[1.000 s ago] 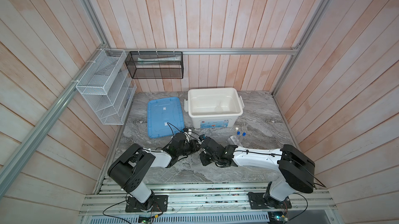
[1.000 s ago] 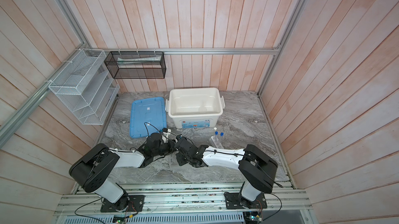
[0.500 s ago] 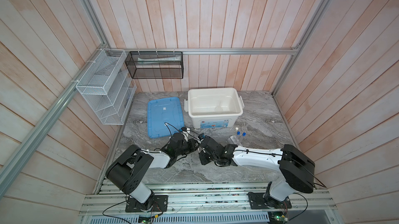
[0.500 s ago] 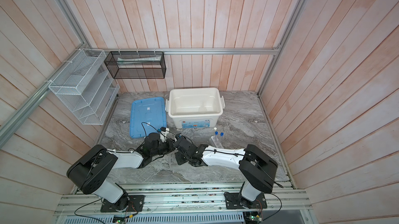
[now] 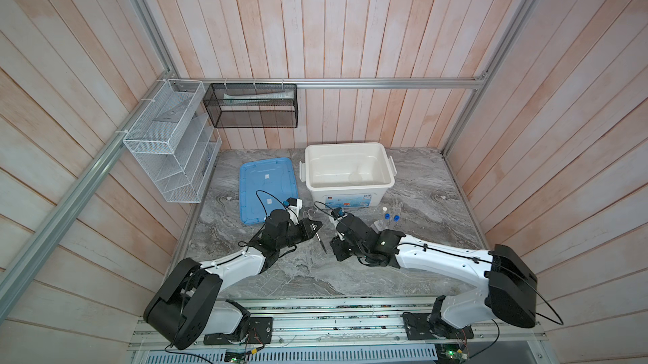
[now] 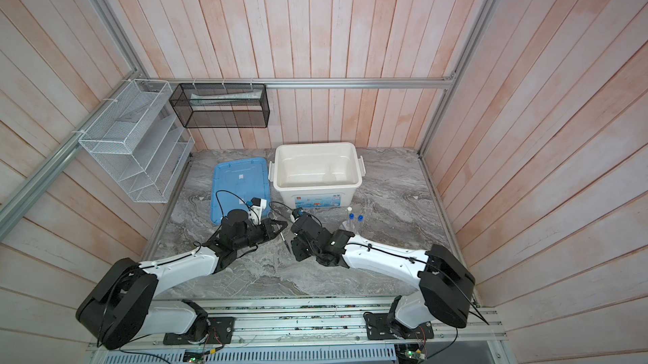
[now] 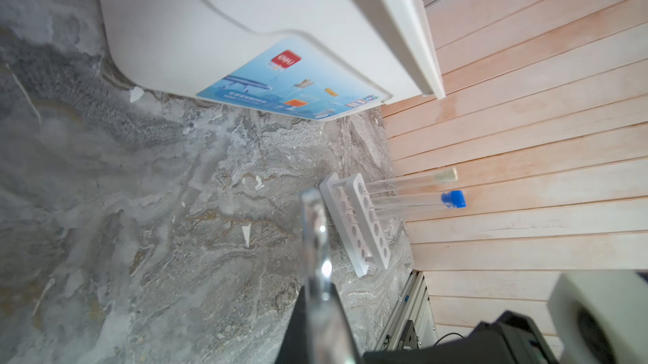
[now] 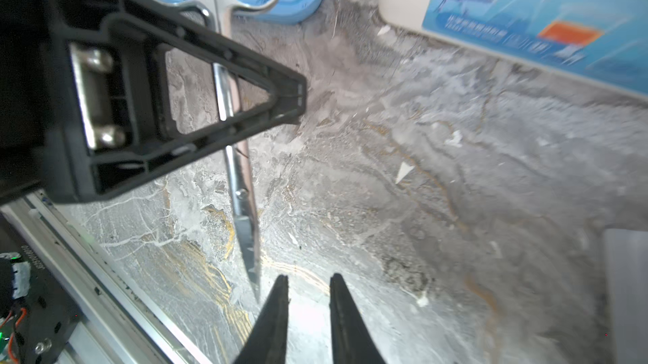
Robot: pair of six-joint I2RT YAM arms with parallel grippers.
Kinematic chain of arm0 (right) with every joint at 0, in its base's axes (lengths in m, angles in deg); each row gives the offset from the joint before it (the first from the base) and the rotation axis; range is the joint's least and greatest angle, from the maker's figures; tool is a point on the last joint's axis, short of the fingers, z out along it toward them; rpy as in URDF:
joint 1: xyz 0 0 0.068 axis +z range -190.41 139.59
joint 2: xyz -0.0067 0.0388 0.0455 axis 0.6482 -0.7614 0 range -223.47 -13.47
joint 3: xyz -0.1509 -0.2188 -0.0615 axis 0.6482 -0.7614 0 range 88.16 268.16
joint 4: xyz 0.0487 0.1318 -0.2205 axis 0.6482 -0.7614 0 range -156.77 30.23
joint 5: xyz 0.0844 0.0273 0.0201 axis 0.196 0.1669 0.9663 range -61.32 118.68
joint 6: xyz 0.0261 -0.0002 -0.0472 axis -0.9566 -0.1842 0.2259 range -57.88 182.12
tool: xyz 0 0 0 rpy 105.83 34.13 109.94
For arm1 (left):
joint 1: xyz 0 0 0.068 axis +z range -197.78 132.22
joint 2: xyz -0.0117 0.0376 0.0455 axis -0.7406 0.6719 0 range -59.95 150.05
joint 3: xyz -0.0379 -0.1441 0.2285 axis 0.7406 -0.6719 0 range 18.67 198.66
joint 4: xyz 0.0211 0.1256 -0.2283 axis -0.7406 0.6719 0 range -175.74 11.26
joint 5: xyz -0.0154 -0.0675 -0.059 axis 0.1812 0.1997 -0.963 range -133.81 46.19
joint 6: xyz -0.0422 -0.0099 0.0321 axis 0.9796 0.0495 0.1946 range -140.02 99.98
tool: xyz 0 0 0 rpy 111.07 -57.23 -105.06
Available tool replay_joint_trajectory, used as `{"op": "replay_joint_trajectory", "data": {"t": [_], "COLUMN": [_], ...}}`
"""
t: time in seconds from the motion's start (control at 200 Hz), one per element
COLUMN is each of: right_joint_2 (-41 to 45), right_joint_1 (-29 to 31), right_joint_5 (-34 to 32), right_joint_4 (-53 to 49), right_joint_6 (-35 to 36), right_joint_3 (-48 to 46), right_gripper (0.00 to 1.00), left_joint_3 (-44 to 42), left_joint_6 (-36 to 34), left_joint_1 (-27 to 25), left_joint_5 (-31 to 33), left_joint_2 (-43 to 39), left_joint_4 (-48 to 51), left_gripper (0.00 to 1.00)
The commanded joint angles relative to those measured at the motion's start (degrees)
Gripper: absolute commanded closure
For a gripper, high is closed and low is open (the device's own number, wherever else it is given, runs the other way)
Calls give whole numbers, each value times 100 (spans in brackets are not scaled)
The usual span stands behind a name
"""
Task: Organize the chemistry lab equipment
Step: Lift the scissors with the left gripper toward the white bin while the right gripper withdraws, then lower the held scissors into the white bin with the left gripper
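Closed since earlier frame: left end effector (image 5: 315,228), clamped on scissors (image 8: 242,211); right end effector (image 8: 308,280) parted, empty. Handover step, likely. Next: back right clear, carry scissors to white bin (image 5: 347,194).

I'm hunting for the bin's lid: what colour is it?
Blue. The lid shows best in a top view, beside the bin.

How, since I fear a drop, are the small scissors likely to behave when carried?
The scissors look like polished steel: likely stiff, but slippery. The left end effector pinches the shanks between rings and pivot, so they may swing. Blades look closed, so probably won't flop open.
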Motion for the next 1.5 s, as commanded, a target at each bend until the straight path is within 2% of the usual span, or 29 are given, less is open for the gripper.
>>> {"op": "replay_joint_trajectory", "data": {"t": [0.0,0.125,0.295,0.41,0.645,0.72,0.83,0.89,1.025,1.105,1.496], "right_joint_2": [626,1189,1599,1928,2348,2422,2545,2593,2698,2737,2655], "right_joint_1": [-248,-608,-943,-1166,-1781,-1852,-1960,-2030,-2145,-2200,-2344], "right_joint_5": [-196,-109,-105,-6,303,366,421,447,505,516,718], "right_joint_4": [-193,41,200,416,827,942,1063,1075,1039,984,1079], "right_joint_6": [230,339,565,668,618,625,618,610,627,635,478], "right_joint_3": [-179,-436,-715,-961,-1451,-1555,-1667,-1710,-1706,-1693,-1805], "right_gripper": [74,73,77,78,81,82,82,82,82,82,82], "left_joint_3": [569,1695,3776,5141,7360,8359,10453,11180,11170,11113,10560], "left_joint_6": [-894,-1900,-3697,-4847,-6630,-7170,-7884,-8297,-9074,-9320,-9597], "left_joint_1": [107,234,337,361,364,365,337,297,102,-19,-129], "left_joint_5": [-272,-214,418,1019,809,605,458,392,725,712,657], "left_joint_2": [-531,-819,-252,469,2275,3019,4313,4813,5177,5353,5871], "left_joint_4": [1244,2692,4383,4911,4923,5470,6786,7185,7161,7239,7189], "left_gripper": [100,100,100,100,100,100,100,100,100,100,100]}}
